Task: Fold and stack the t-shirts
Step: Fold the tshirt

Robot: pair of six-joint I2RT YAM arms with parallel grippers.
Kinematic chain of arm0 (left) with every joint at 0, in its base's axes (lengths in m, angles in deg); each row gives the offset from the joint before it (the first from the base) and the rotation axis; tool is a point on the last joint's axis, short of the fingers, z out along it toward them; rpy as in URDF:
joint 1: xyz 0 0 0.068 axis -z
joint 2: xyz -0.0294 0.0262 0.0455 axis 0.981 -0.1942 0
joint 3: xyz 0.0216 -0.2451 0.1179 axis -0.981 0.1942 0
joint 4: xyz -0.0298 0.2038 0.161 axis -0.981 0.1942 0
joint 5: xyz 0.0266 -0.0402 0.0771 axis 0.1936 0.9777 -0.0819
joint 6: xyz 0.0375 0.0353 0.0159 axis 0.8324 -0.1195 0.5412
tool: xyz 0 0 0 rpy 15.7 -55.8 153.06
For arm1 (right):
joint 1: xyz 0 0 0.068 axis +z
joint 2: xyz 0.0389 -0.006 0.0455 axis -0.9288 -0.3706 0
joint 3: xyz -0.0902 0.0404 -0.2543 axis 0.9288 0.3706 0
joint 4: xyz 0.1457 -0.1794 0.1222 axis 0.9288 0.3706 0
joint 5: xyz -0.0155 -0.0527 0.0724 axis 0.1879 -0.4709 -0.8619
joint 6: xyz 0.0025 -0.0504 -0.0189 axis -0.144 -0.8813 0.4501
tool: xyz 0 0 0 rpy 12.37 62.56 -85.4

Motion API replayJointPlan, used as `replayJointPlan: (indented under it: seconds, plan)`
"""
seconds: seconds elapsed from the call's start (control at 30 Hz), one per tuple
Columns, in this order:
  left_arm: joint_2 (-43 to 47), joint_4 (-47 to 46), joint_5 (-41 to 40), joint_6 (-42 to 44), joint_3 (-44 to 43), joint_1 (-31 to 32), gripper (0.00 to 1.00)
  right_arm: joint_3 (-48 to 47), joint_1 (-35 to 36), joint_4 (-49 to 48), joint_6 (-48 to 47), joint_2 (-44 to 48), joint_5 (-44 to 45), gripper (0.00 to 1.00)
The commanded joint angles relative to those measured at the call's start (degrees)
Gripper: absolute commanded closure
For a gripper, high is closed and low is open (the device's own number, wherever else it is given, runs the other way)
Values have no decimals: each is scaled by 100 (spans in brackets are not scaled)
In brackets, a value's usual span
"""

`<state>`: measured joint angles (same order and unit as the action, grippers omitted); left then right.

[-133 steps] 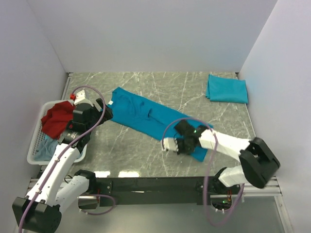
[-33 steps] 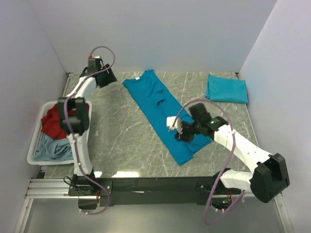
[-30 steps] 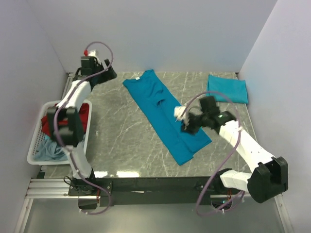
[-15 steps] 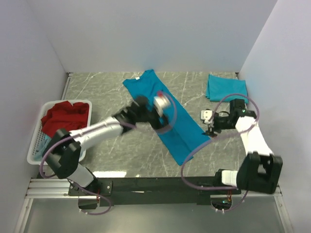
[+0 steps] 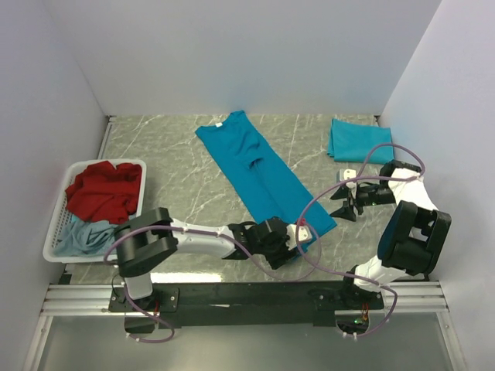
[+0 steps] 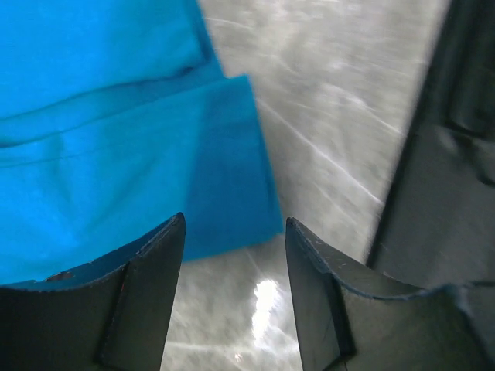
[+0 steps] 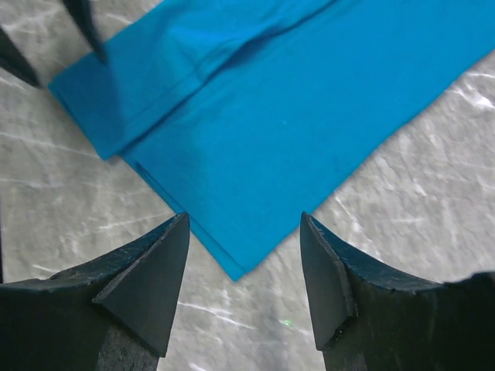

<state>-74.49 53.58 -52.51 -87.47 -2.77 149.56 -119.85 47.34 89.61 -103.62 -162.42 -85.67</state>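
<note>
Left wrist view: left gripper (image 6: 233, 224), jaws parted and empty; teal t-shirt (image 6: 100, 116), judged limp and light, best pinched at hem corner (image 6: 251, 212) just ahead.

Robot lab cell: bare white walls (image 5: 232, 54), marbled tabletop (image 5: 182, 193), arms (image 5: 203, 240) on aluminium rail (image 5: 77, 297)

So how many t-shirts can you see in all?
4: a half-folded teal t-shirt mid-table, a folded teal t-shirt at the far right, a red t-shirt and a grey-blue t-shirt in the basket; more may hide beneath.
</note>
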Motion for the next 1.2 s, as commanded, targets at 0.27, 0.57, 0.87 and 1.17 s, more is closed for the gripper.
replayJointPlan:
  seconds: [0.27,0.57,0.87,1.17]
  plan:
    - [-639,246,-1146,-95,-721,254,41,90,-36,298,-324,99,-2,35]
    - [-393,158,-1233,-279,-667,491,35,20,-36,262,-236,135,34,36]
    - [-674,483,-1514,-226,-1018,579,38,28,-28,289,-236,117,95,36]
    - [-1105,739,-1832,-279,-836,588,54,151,-28,166,-219,284,376,36]
